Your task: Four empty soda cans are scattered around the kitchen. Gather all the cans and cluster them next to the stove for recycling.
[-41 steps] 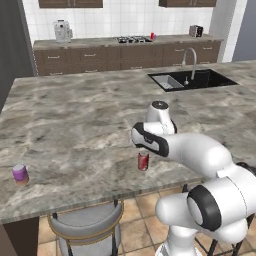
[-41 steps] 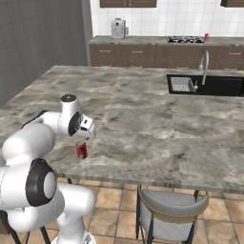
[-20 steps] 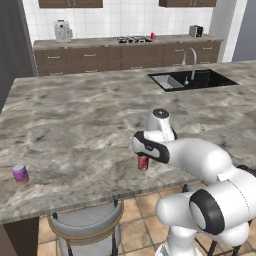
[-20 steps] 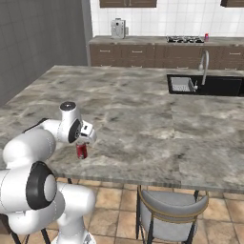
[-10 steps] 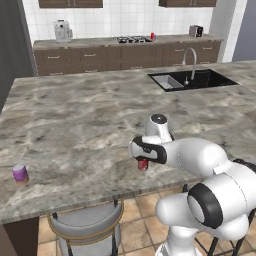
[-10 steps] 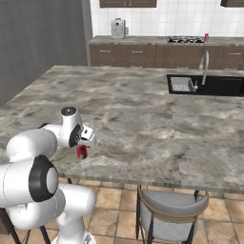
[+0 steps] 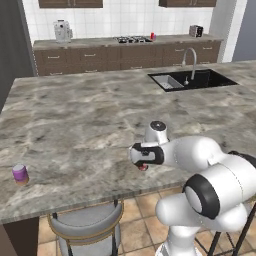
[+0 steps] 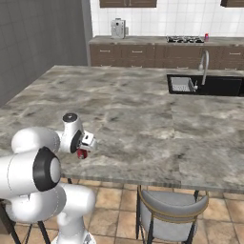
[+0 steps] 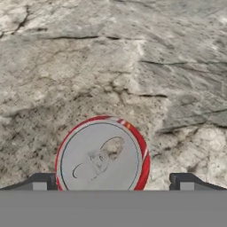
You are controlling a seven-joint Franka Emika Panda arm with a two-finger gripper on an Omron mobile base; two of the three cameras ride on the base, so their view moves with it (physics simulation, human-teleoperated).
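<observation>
**Open gripper positioned over red can on island counter**

We see the grey marbled island counter (image 7: 90, 120) spanning the middle of both base views. At the top centre of the left base view, the stove (image 7: 133, 39) sits on the far counter. The gripper (image 9: 113, 181) stands fully open, holding nothing, its fingertips (image 9: 40, 181) flanking the dark red can (image 9: 103, 156) at lower centre of the hand view. A purple can (image 7: 20, 174) stands at far left, near the counter edge.

Seemingly metal red can (image 9: 102, 156), marbled stone counter (image 9: 133, 57).
</observation>
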